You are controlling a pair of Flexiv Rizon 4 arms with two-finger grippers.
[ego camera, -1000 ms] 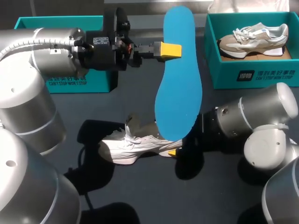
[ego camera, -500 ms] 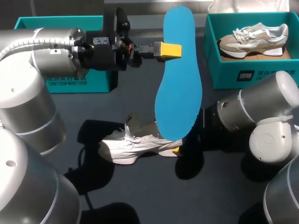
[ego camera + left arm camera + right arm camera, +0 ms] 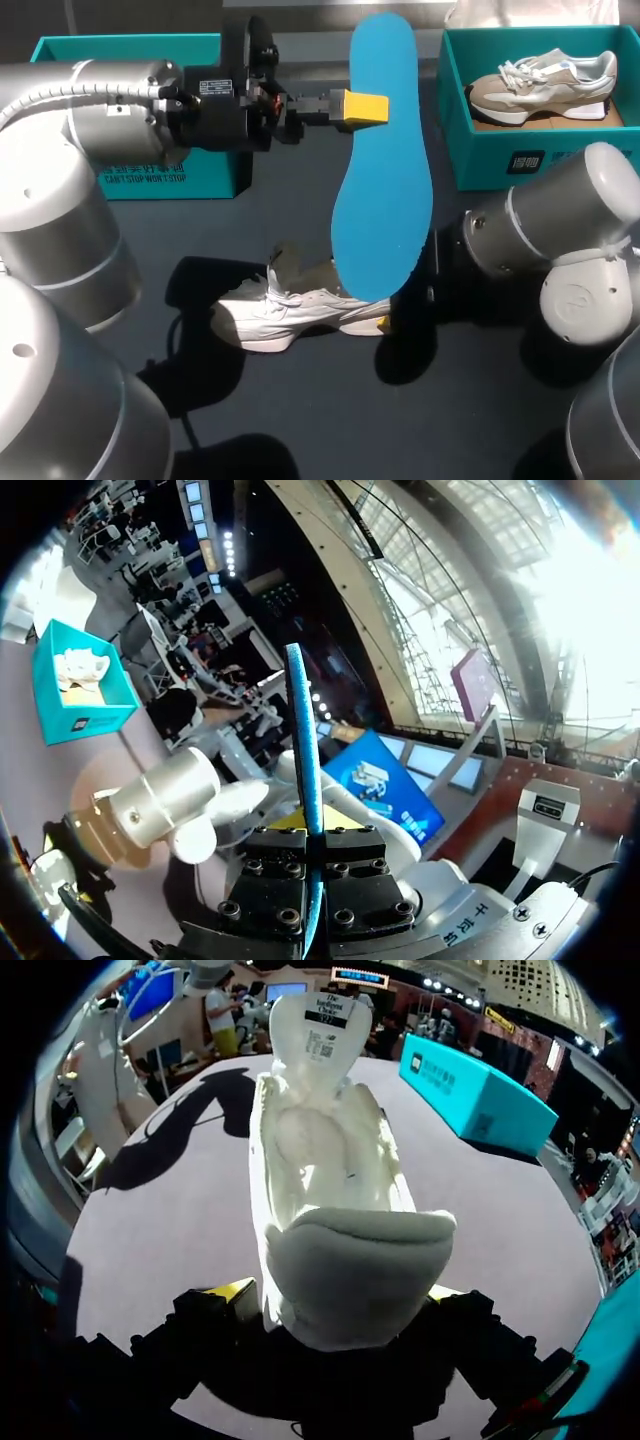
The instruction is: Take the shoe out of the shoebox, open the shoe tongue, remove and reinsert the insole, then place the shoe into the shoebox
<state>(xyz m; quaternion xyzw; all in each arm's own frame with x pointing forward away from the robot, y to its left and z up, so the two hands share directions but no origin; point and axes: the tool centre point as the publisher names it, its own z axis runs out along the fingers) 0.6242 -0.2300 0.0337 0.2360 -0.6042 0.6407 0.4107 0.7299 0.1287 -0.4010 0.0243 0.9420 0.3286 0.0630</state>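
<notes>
**A:** Entry one, left gripper (image 3: 355, 107). Condition?

**B:** Clamped on the blue insole (image 3: 383, 200), pinched at one long edge. The insole stands upright and runs well above and below the fingers. No change logged over the last second.

**A:** Entry two, right gripper (image 3: 335, 1295)?

**B:** Open around the heel of the white shoe (image 3: 320, 1190), with a yellow tip at each side. The shoe rests sole-down on the table (image 3: 170, 1220), its toe pointing away ahead of the fingers. The tongue (image 3: 318, 1020) stands raised at the far end and the mouth is open.

**A:** Movement recorded?

**B:** Right arm only. Its upper joints have swung slightly outward, and the tip at the heel edged along with them. The shoe itself has hardly shifted, as far as can be seen.

**A:** Bearing on the task?

**B:** The insole is out and reinsertion is pending. The right arm is not holding the shoe in place for the insole. The teal shoebox (image 3: 60, 48) sits behind the left gripper, not yet required.
</notes>
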